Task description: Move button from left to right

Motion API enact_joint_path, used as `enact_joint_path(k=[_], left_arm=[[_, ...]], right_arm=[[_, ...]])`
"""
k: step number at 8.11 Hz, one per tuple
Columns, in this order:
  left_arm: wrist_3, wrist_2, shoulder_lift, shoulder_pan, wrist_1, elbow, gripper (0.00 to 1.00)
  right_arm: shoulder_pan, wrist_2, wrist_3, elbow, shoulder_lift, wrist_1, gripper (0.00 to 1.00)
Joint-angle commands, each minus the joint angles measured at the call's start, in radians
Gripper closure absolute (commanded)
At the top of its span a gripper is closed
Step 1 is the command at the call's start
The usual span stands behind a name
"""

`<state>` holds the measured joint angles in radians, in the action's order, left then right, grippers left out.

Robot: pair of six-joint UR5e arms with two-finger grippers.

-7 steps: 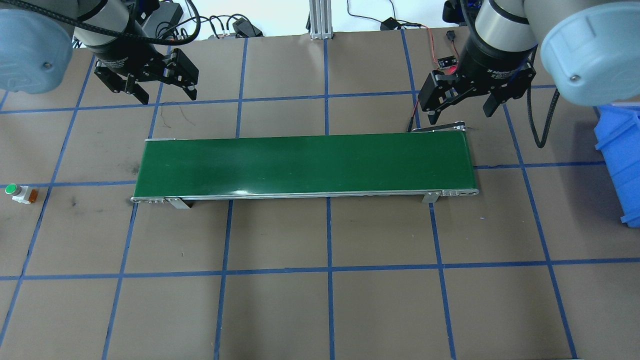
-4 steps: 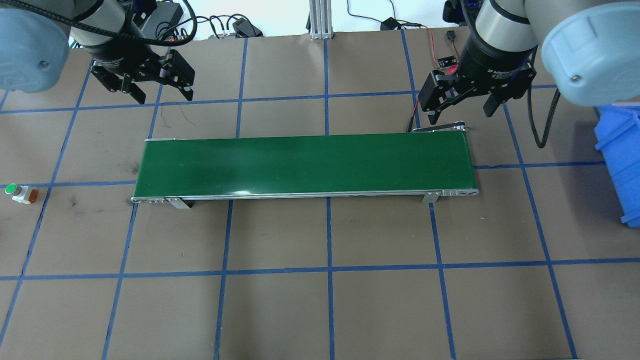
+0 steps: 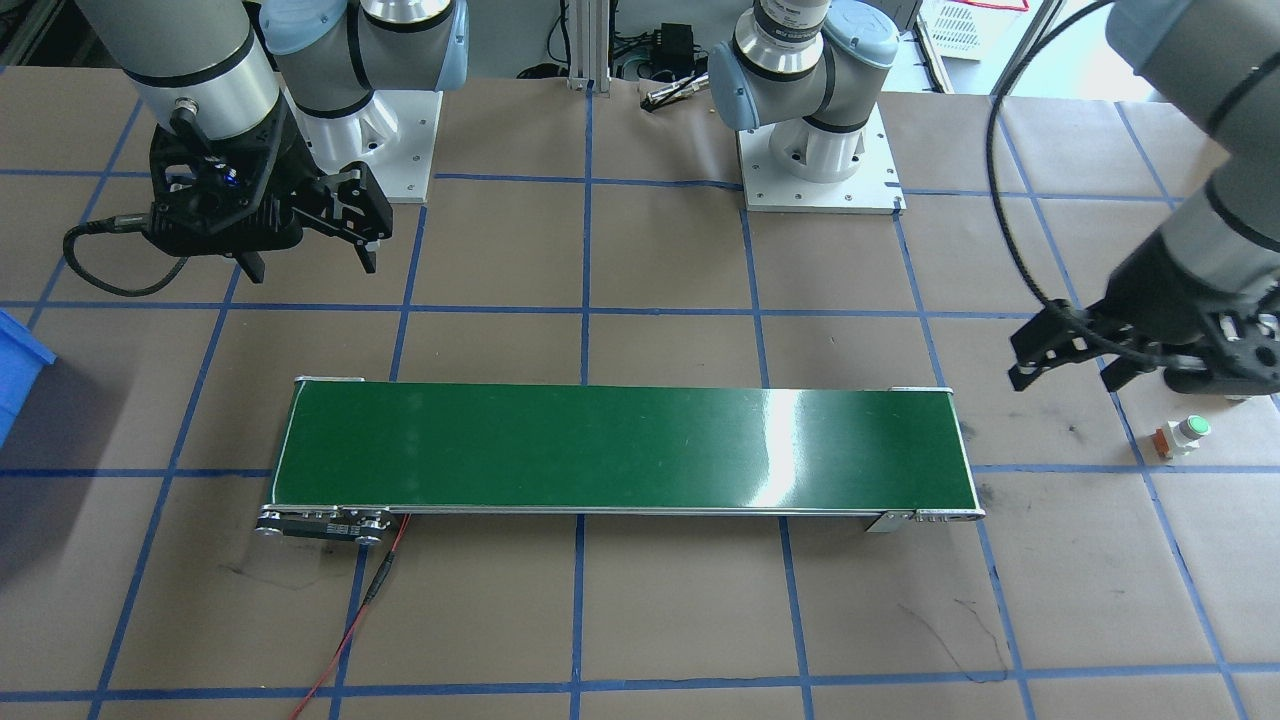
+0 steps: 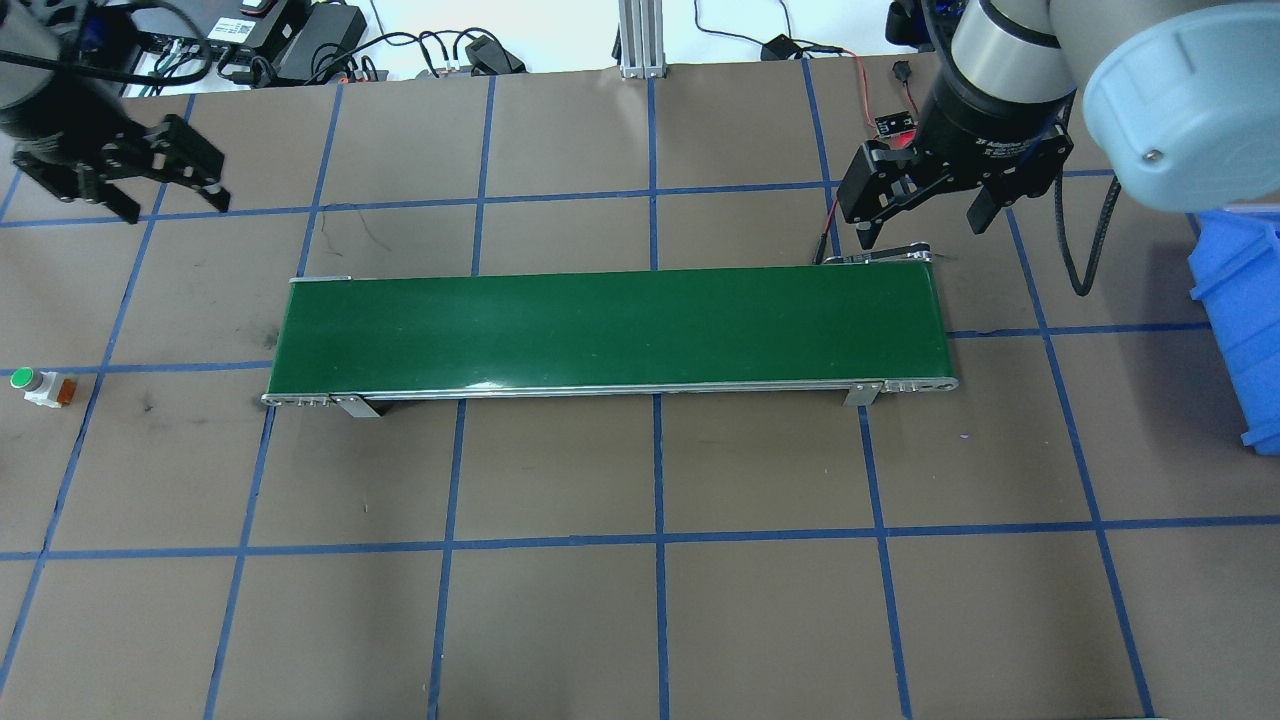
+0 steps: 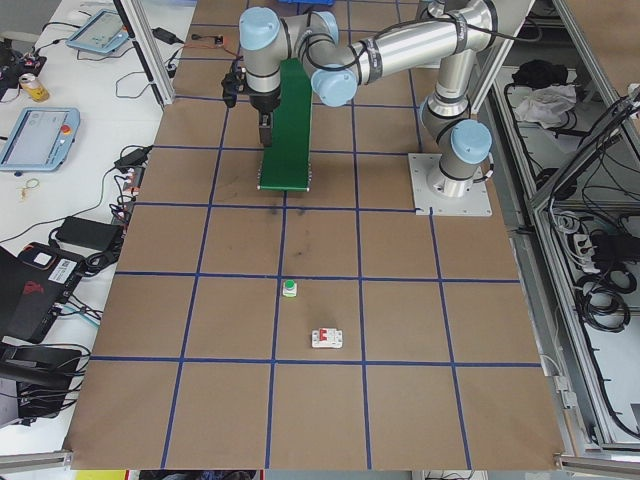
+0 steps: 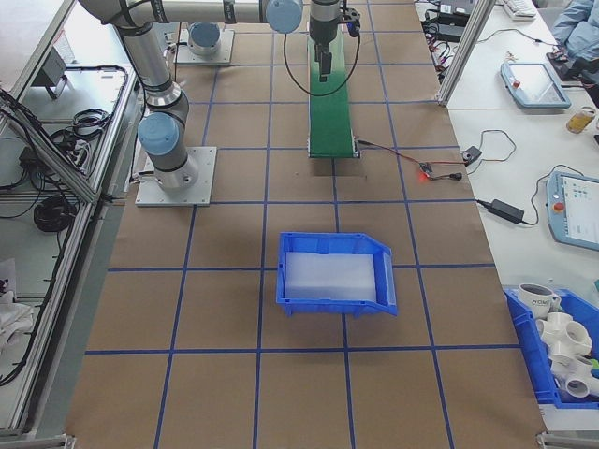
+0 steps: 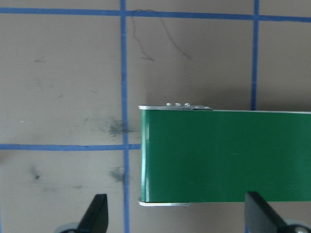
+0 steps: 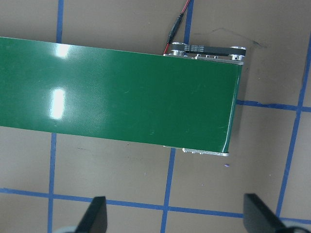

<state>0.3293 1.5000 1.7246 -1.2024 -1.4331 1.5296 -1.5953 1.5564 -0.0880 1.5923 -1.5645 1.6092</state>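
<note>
Item: button (image 4: 38,385), green cap, pale body, orange base block; standing upright on the table paper well off the left end of the conveyor belt (image 4: 610,328), ungripped. Step in hand, by my judgement: the reach, pick not yet begun. My left gripper (image 4: 125,180) hangs above the table off the belt's left end, well apart from the button, jaws wide and empty. My right gripper (image 4: 925,205) hovers above the belt, short of its right end, jaws also wide, nothing held. Next move, as I judge it: bring my left gripper farther out to the left until it stands over the button, turn the jaws to straddle the pale body, descend and close; then either set it on the belt's left end or carry it across. Blue bin (image 6: 335,274): beyond the belt's right end, a likely destination, though the task sentence does not say so. Hard to make out: my left wrist camera shows only the belt's left end, button out of its frame; the overhead view crops my left arm at the frame edge; the button's exact turn is too small to tell.
</note>
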Motion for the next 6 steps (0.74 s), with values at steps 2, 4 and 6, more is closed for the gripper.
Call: enact_joint_path(k=[2,4,6], left_arm=[[0.176,0.049,0.097,0.308,0.014,-0.008,0.0],[0.357,0.051,0.186,0.423,0.072,-0.011,0.0],[0.45,0.147,0.274,0.468,0.195,0.001,0.0]], right_arm=[[0.0,-0.001,0.001,0.0,0.0,0.0,0.0],[0.0,0.002,-0.004,0.0,0.0,0.0,0.0],[0.0,0.002,-0.003,0.0,0.0,-0.002,0.0]])
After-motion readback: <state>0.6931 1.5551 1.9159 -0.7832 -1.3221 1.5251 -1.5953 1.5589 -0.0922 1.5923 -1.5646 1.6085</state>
